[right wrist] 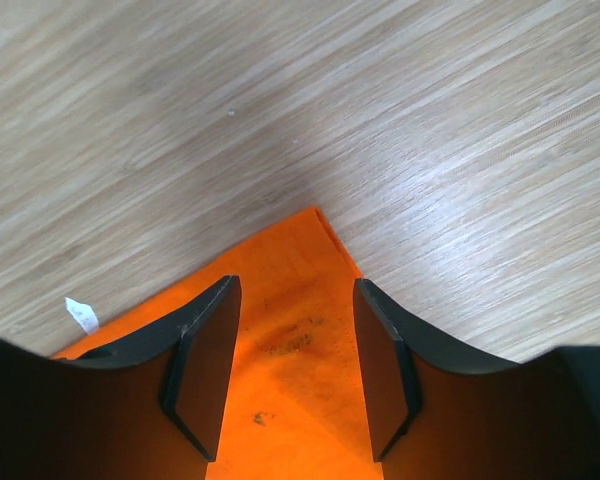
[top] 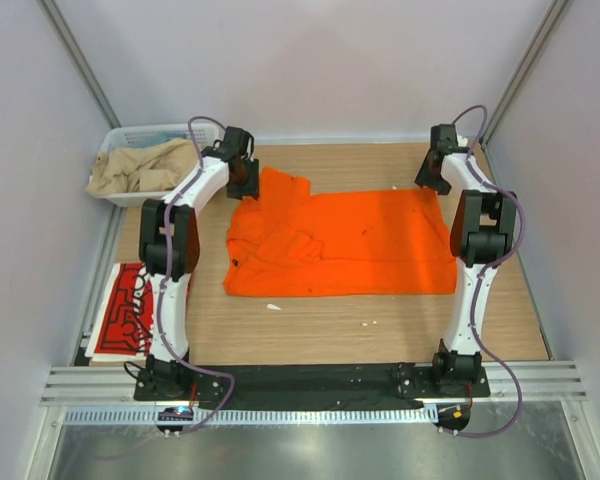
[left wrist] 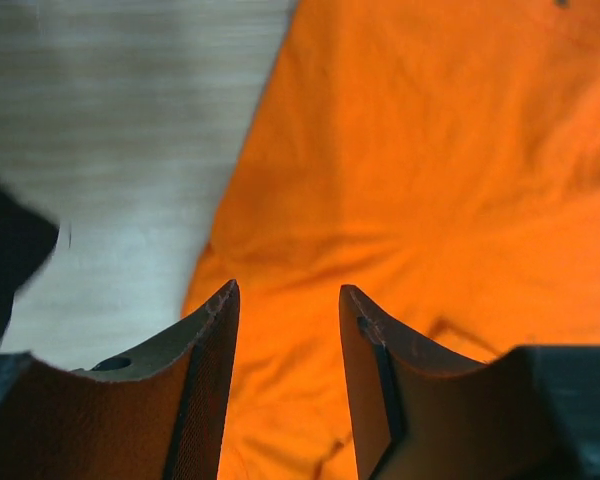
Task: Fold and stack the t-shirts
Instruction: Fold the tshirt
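Orange shirt [top: 350, 245] lies flat on the table [top: 380, 335], long axis running left to right. Left claw [left wrist: 288, 292] hangs spread over its far left edge. Right claw [right wrist: 295, 285] is spread just above the far right corner, nothing pinched. Each arm is nearest its own end. Red shirt [top: 125, 310] sits near left.

The orange t-shirt [top: 360, 245] lies across the middle of the table [top: 380, 320]. Its right part is spread flat with a neat far corner, and its left part is rumpled and doubled over in folds. The red t-shirt [top: 120, 310] with black line markings lies as a flat rectangle at the table's near left edge, well apart from the orange one.
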